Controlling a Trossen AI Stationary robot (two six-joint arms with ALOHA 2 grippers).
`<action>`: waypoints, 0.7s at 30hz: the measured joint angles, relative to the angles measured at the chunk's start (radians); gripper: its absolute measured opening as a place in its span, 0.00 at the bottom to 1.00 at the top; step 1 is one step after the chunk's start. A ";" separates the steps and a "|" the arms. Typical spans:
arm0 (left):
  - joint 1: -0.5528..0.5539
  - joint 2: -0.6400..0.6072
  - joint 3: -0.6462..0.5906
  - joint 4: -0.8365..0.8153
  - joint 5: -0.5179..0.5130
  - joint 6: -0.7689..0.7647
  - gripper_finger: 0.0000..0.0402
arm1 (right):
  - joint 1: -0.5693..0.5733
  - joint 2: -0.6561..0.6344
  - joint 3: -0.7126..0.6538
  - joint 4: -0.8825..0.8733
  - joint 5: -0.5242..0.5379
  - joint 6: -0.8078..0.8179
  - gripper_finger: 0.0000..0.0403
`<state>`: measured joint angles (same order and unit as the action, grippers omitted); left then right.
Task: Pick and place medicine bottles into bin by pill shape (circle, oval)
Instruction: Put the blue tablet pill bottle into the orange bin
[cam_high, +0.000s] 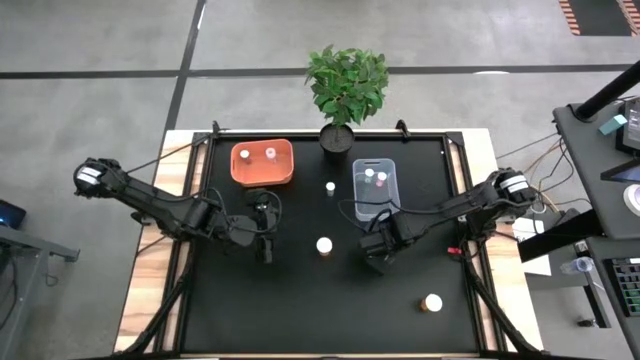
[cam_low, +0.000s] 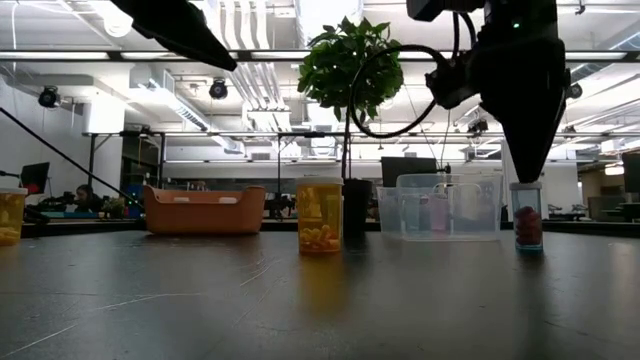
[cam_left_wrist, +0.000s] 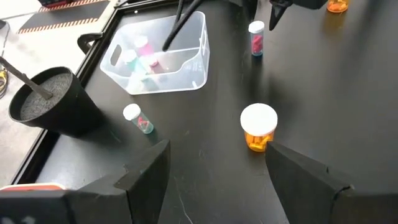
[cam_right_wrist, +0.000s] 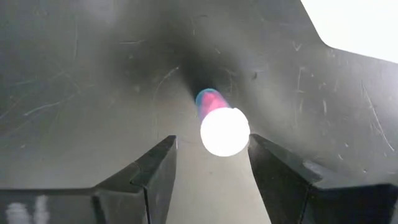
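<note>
My right gripper (cam_right_wrist: 211, 168) is open and points down over a small white-capped bottle of pink pills (cam_right_wrist: 222, 129), which stands on the black table (cam_low: 527, 215). Its fingers stand on either side of the cap, just above it. My left gripper (cam_left_wrist: 224, 180) is open and empty, above the table left of centre (cam_high: 265, 245). An amber white-capped bottle (cam_high: 325, 245) stands between the two grippers and shows ahead of the left fingers (cam_left_wrist: 258, 126). Another small bottle (cam_high: 330, 187) sits between the bins. A second amber bottle (cam_high: 432, 302) stands near the front right.
An orange bin (cam_high: 245, 170) at the back left holds two bottles. A clear bin (cam_high: 358, 195) at the back right holds several. A potted green plant (cam_high: 345, 85) stands at the far edge between them. The black mat's raised frame (cam_high: 205, 200) borders the work area.
</note>
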<state>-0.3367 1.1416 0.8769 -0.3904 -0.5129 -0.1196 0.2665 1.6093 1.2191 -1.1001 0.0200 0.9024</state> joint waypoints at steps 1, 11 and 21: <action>0.000 0.000 0.000 0.000 0.000 0.000 0.61 | 0.000 0.006 0.000 0.000 0.003 0.000 0.48; 0.001 0.000 -0.001 0.012 0.000 0.001 0.61 | 0.000 0.056 -0.011 0.035 0.009 -0.047 0.48; 0.001 0.000 -0.001 0.016 0.000 0.002 0.61 | 0.000 0.050 -0.012 0.040 0.009 -0.050 0.33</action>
<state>-0.3359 1.1419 0.8760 -0.3744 -0.5129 -0.1181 0.2661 1.6596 1.2068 -1.0599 0.0288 0.8524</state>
